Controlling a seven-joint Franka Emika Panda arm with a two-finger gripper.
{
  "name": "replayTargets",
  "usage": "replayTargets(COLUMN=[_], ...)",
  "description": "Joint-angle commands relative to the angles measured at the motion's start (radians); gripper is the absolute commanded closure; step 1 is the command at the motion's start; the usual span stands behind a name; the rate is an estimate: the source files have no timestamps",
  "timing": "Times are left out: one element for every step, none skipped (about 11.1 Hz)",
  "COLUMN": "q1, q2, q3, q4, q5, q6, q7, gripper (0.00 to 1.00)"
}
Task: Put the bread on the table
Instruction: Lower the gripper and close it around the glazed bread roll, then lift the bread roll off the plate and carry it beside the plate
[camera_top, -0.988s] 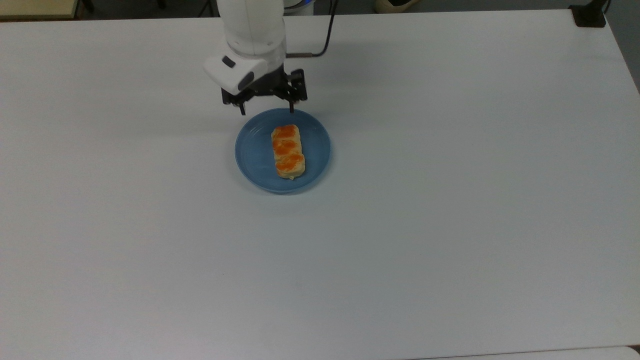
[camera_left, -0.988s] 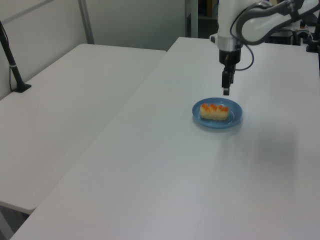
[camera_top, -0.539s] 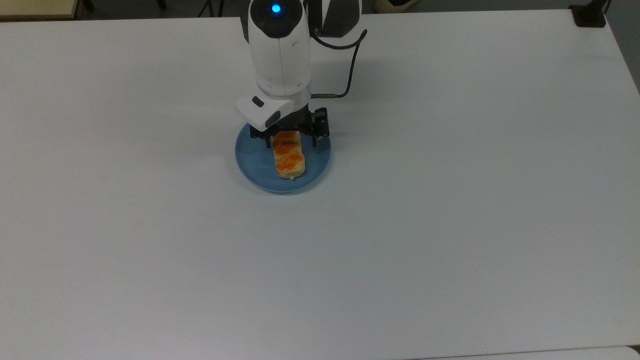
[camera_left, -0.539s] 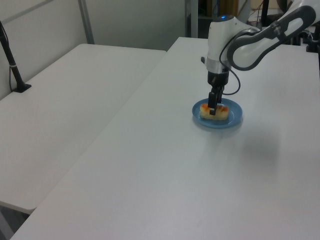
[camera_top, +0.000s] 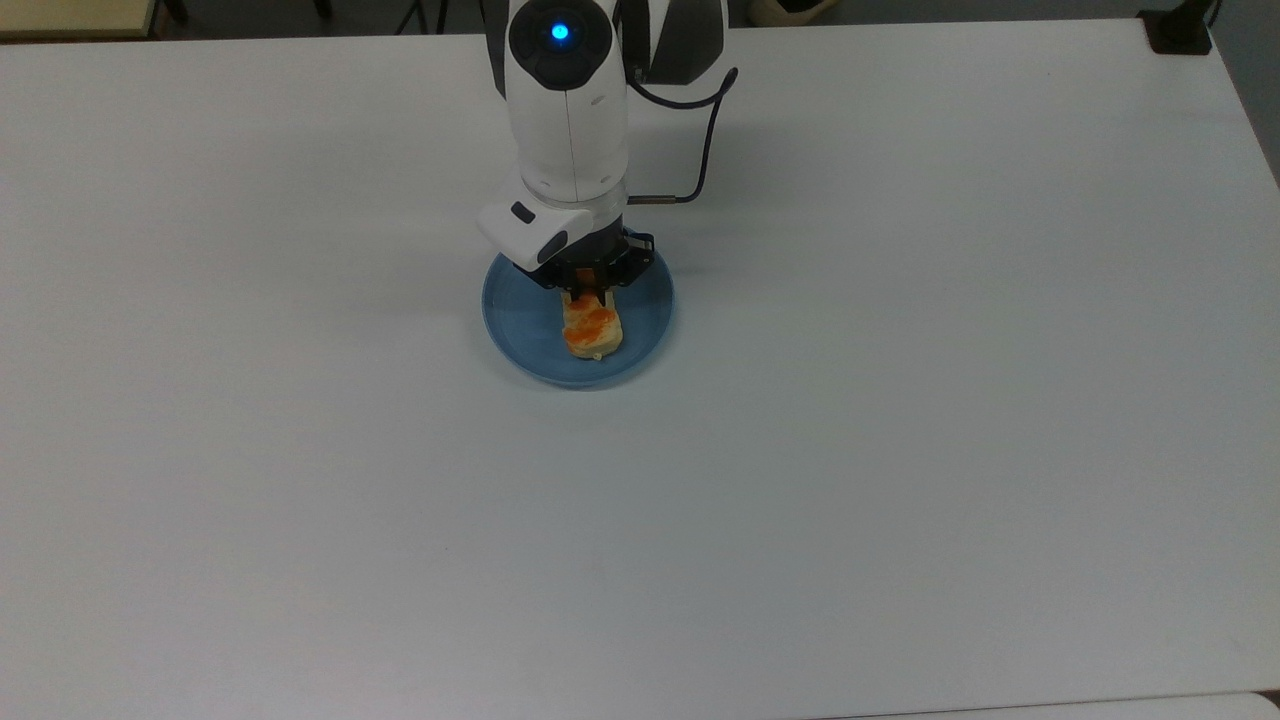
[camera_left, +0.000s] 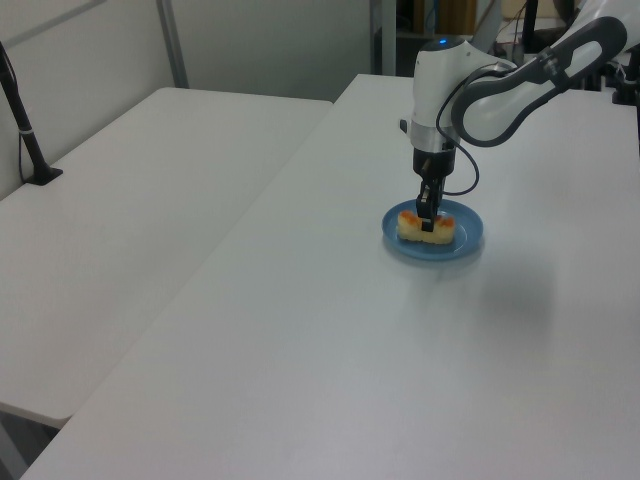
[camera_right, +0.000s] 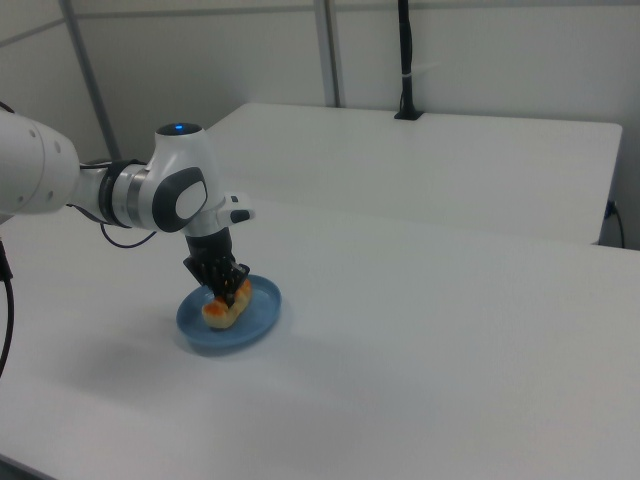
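Observation:
The bread (camera_top: 595, 332), pale tan with orange glazed patches, lies on a round blue plate (camera_top: 520, 322) on the white table (camera_top: 900, 400). My gripper (camera_top: 587, 291) is down over the bread's middle, its fingers closed against the bread's sides, and it hides the far end in the top view. In the left view the gripper (camera_left: 428, 222) stands upright at the middle of the bread (camera_left: 408, 227), which rests on the plate (camera_left: 470, 241). The right view has the gripper (camera_right: 230, 291) pressed onto the bread (camera_right: 216, 312) on the plate (camera_right: 258, 318).
A black cable (camera_top: 710, 130) loops from the arm's wrist behind the plate. A dark block (camera_top: 1180, 30) sits at the table's far right corner in the top view. A second white table (camera_left: 150, 200) adjoins, with a black post (camera_left: 25, 120) clamped to it.
The gripper came down from behind the plate onto the bread, and its fingers closed from a wide spread to a grip. The plate slid slightly to the top view's right.

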Motion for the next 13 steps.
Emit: replayTargets(q1=[0.008, 0.012, 0.015, 0.018, 0.018, 0.034, 0.079, 0.131, 0.165, 0.193, 0.231, 0.254, 0.267], q2=[-0.041, -0.039, -0.041, -0.045, -0.044, -0.041, -0.038, -0.026, 0.0, 0.037, 0.08, 0.115, 0.146], q3=[-0.003, -0.001, 0.011, 0.034, 0.065, 0.097, 0.102, 0.102, 0.1, 0.102, 0.102, 0.102, 0.102], q4=[0.021, 0.061, 0.092, 0.121, 0.156, 0.175, 0.177, 0.183, 0.207, 0.236, 0.268, 0.279, 0.282], q5=[-0.01, -0.007, -0.007, -0.004, -0.002, -0.004, -0.007, -0.013, -0.018, -0.022, -0.028, -0.065, -0.099], q6=[-0.038, -0.088, -0.131, -0.173, -0.2, -0.205, -0.199, -0.195, -0.193, -0.192, -0.19, -0.188, -0.187], q7=[0.023, 0.024, 0.026, 0.029, 0.076, 0.128, 0.171, 0.223, 0.283, 0.337, 0.387, 0.435, 0.481], gripper=[0.84, 0.84, 0.84, 0.84, 0.84, 0.84, 0.84, 0.83, 0.83, 0.83, 0.84, 0.83, 0.83])
